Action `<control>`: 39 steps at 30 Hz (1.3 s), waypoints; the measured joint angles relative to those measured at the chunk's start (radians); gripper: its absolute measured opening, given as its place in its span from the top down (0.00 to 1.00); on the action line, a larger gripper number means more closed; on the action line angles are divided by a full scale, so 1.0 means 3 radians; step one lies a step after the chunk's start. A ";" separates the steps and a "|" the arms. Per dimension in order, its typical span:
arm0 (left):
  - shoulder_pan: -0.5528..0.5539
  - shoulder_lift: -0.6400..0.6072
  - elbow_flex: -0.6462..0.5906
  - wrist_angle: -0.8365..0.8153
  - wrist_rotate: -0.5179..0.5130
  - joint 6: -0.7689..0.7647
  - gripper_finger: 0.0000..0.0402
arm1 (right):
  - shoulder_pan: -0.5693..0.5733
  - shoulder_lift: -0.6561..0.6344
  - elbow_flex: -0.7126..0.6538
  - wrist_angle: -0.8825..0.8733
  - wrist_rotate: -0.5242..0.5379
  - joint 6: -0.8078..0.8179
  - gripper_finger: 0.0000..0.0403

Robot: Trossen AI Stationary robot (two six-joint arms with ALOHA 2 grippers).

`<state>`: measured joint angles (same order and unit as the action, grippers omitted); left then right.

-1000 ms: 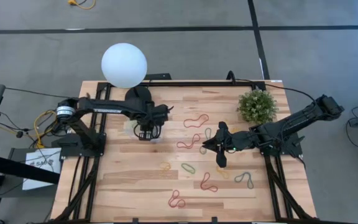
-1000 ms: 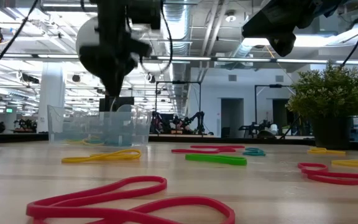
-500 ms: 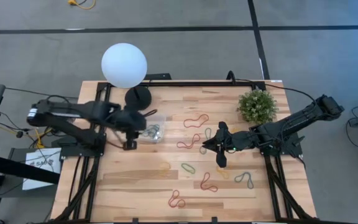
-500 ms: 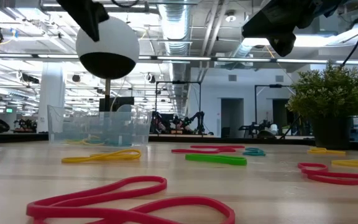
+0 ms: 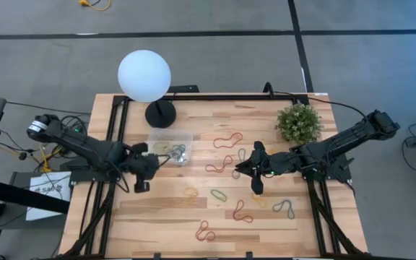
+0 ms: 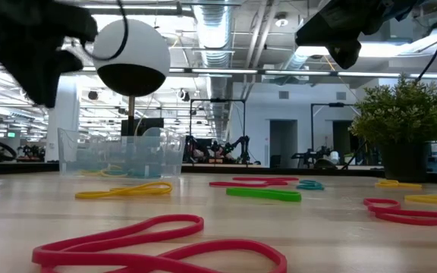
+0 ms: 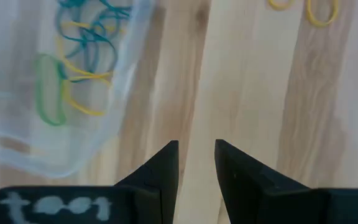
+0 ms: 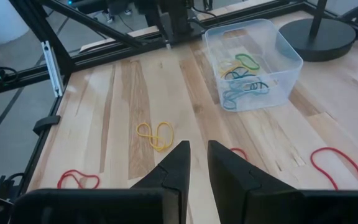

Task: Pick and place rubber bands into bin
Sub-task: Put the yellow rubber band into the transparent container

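Note:
The clear bin [image 5: 168, 146] stands on the table's left half, in front of the lamp base, and holds several rubber bands [image 7: 82, 62] in green, yellow and blue-grey. Loose bands lie across the middle and right of the table: red [image 5: 227, 139], green [image 5: 219, 195], yellow [image 5: 191, 193], blue-grey [image 5: 284, 209]. My left gripper [image 5: 141, 186] hangs over bare wood just near and left of the bin, its fingers [image 7: 166, 162] a small gap apart and empty. My right gripper [image 5: 237, 171] hovers at mid-table above the bands, with a narrow gap [image 8: 199, 144] and nothing in it.
A white globe lamp [image 5: 144, 76] on a black round base [image 5: 161, 113] stands behind the bin. A potted plant [image 5: 298, 123] sits at the far right. In the low view a red band [image 6: 158, 243] lies nearest the camera. Bare wood runs along the near left edge.
My left gripper has drawn back from above the bin toward the table's left and near edge, its arm swinging outward. The bin and the bands inside it, hidden under the gripper before, now show. The right arm has kept still.

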<state>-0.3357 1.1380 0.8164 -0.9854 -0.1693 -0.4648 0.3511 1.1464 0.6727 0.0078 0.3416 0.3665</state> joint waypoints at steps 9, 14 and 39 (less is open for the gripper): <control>-0.0188 0.0002 -0.0577 0.0692 -0.0018 -0.0192 0.76 | -0.0029 0.0000 0.0000 0.0006 0.0001 -0.0035 0.88; -0.0188 0.0002 -0.0615 0.0800 -0.0094 -0.0211 0.76 | -0.0181 -0.0001 0.0004 -0.0088 -0.0001 0.0253 0.88; -0.0186 0.0002 -0.0615 0.0812 -0.0391 -0.0112 0.76 | -0.1075 0.1347 0.0491 -0.3262 -0.0796 0.2242 0.88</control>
<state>-0.3916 1.1385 0.6319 -0.7418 -0.2867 -0.4984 0.0286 1.5505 0.8201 -0.9708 0.1027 1.0391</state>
